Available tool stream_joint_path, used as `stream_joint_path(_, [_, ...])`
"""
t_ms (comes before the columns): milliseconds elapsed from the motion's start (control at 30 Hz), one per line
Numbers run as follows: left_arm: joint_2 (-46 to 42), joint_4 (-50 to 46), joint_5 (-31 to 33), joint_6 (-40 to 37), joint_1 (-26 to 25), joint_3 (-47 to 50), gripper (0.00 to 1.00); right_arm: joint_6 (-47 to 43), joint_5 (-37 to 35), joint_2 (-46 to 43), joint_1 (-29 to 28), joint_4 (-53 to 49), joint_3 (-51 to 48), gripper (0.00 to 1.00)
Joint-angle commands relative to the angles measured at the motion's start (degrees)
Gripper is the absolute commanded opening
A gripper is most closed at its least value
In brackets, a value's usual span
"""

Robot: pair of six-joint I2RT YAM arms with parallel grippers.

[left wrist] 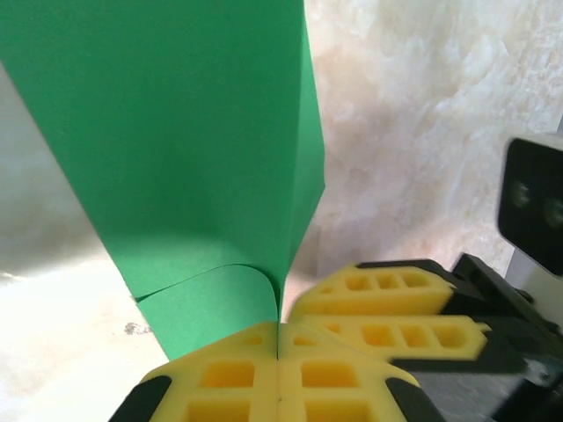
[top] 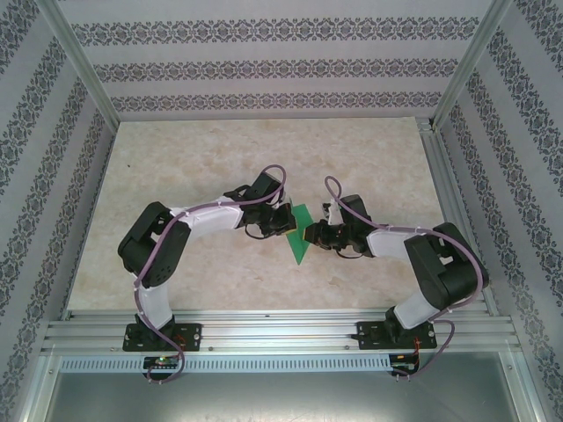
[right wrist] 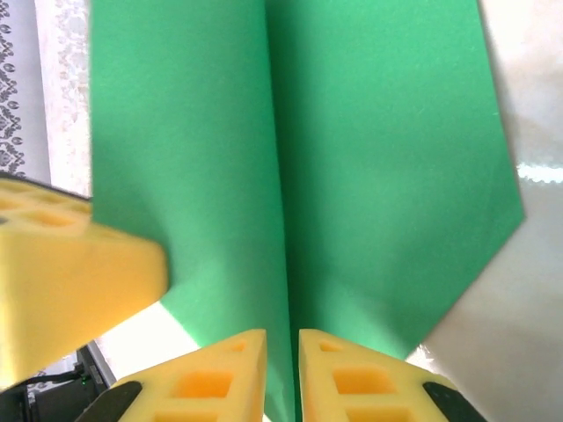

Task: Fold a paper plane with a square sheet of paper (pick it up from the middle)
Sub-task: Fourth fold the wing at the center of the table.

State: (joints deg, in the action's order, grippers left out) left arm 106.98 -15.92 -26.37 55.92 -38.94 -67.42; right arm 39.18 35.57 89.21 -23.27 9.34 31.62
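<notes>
Sheet of paper [top: 297, 242], bright green, is held up off the desk [top: 220, 158] at centre, between both arms. It's creased down the middle w/ angled edges running to a point.

Left gripper [top: 285, 223]: pads pressed together [left wrist: 279, 338], pinching the paper's lower edge, where one layer curls into the pinch.

Right gripper [top: 310, 236] comes in from the opposite side, just beside the left one. Its pads [right wrist: 282, 347] show a narrow gap w/ the centre crease running through it; can't tell if they're actually squeezing.

Left gripper's pad shows at the left edge of the right wrist view.
</notes>
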Motion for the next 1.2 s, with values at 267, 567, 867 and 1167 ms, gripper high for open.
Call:
stream_joint_path(267, [2.5,5.0,-7.8,-3.7,3.2,0.1,0.02,-7.0,-12.6,-13.3,-3.1,-7.5,-3.1,0.27])
stream_joint_path(567, [2.8,8.4,-10.3,-2.6,4.0,1.5,0.02,-11.9,-27.6,-18.2,-11.1,-6.6,-6.5,0.31])
stream_joint_path(867, [2.8,10.7,-12.1,-1.2,4.3,2.8,0.03,-11.2,-29.5,-16.1,-15.0,0.9,-8.5,0.34])
stream_joint_path(1167, [2.7,10.5,-12.4,-1.1,4.3,2.9,0.02,-11.4,-28.6,-7.9,-17.3,5.2,-6.5,0.35])
